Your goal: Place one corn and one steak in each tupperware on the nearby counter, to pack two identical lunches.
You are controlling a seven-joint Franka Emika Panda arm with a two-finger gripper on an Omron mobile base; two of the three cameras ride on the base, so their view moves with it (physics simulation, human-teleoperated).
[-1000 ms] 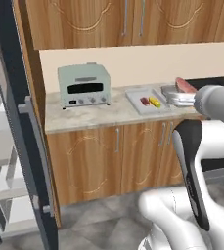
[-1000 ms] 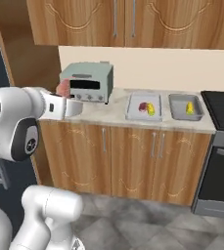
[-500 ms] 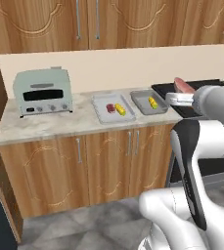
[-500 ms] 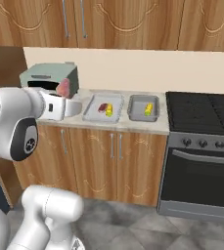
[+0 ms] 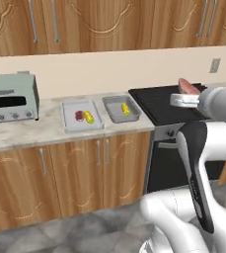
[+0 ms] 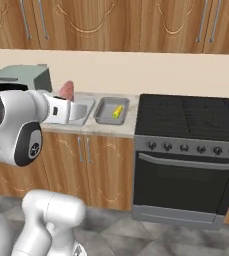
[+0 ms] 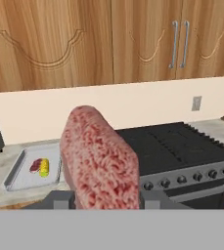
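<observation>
My gripper (image 5: 187, 98) is shut on a steak (image 5: 188, 87), a red-pink marbled slab that stands up from the jaws and looms large in the hand view (image 7: 101, 161). It hangs in front of the darker tupperware, left of the stove. On the beige counter (image 5: 35, 132), the paler tupperware (image 5: 70, 123) holds a steak (image 5: 78, 115) and a corn (image 5: 89, 117). The darker tupperware (image 5: 115, 114) beside it holds one corn (image 5: 126, 109). From the right base view the held steak (image 6: 66, 91) covers part of the paler tupperware (image 6: 86, 106); the darker tupperware (image 6: 104, 116) and its corn (image 6: 117, 111) show.
A pale-green toaster oven (image 5: 10, 98) stands at the counter's left. The black stovetop (image 5: 166, 101) and oven front (image 6: 186, 175) adjoin the counter on the right. Wooden wall cabinets (image 5: 109, 22) hang above. A wall socket (image 7: 196, 103) sits behind the stove.
The base has driven to the right, so the counter, toaster oven and trays slid left in both views and the stove came in. The steak stays in the shut gripper.
</observation>
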